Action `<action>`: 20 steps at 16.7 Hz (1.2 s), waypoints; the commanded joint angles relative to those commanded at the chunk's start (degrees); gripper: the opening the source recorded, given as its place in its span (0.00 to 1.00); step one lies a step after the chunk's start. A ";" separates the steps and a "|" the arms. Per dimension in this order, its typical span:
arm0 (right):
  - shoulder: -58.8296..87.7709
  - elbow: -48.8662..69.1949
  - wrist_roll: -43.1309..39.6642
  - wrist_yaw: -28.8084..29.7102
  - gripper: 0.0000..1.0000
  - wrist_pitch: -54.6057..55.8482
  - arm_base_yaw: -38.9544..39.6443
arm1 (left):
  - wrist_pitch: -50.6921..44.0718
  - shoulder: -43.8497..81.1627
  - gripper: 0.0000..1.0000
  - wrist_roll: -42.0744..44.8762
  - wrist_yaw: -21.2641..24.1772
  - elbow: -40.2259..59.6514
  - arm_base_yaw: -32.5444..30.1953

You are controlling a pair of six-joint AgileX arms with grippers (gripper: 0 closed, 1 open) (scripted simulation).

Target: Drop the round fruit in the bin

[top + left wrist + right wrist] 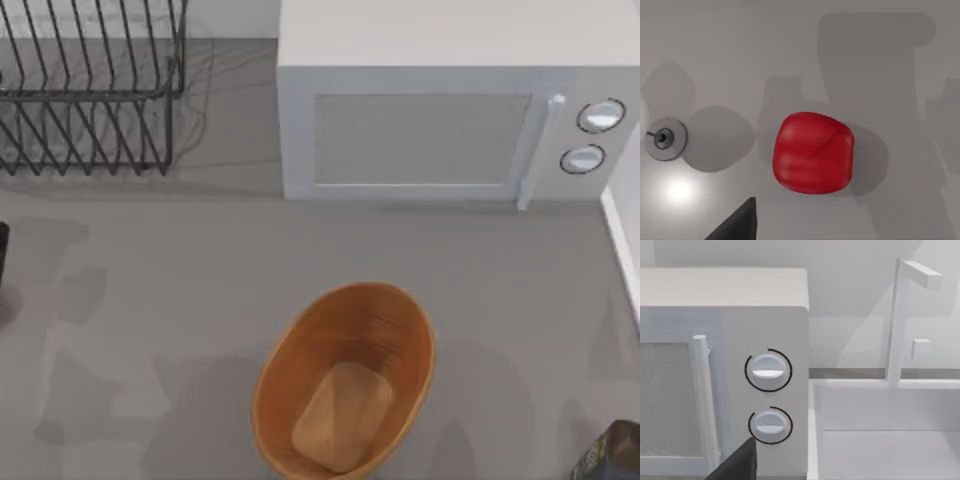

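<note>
One red round fruit point(813, 152) sits alone on the grey worktop point(790, 60) in the left wrist view, dead centre of the frame, resting in its own shadow, with a small round metal disc point(665, 139) lying on the surface well apart from it at the left edge. A dark finger of the left end effector point(735, 222) pokes in from the bottom of that frame, clear of the fruit and not touching it; whether that end effector is spread or closed, I cannot tell. Up in the top view, the bin point(290, 360) stands at lower centre of the frame, its pale flat bottom bare. Behind it, the white microwave point(430, 130) fills the upper right and the black wire rack point(90, 90) the upper left. The right wrist view looks at the microwave's two dials point(768, 371), a white sink basin point(880, 440) beside it, and a dark finger of the right end effector point(735, 462) at the bottom edge; its opening I cannot tell either.
</note>
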 joint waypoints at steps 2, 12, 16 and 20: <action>0.00 0.00 0.00 0.00 1.00 0.00 0.00 | -5.70 10.49 1.00 2.83 0.30 7.19 1.37; 0.00 0.00 0.00 0.00 1.00 0.00 0.00 | -21.91 41.93 1.00 11.44 1.24 30.66 5.74; 0.00 0.00 0.00 0.00 1.00 0.00 0.00 | -22.11 42.35 1.00 11.55 1.26 30.99 5.81; 0.00 0.00 0.00 0.00 1.00 0.00 0.00 | -21.84 42.33 1.00 11.56 1.17 30.54 5.64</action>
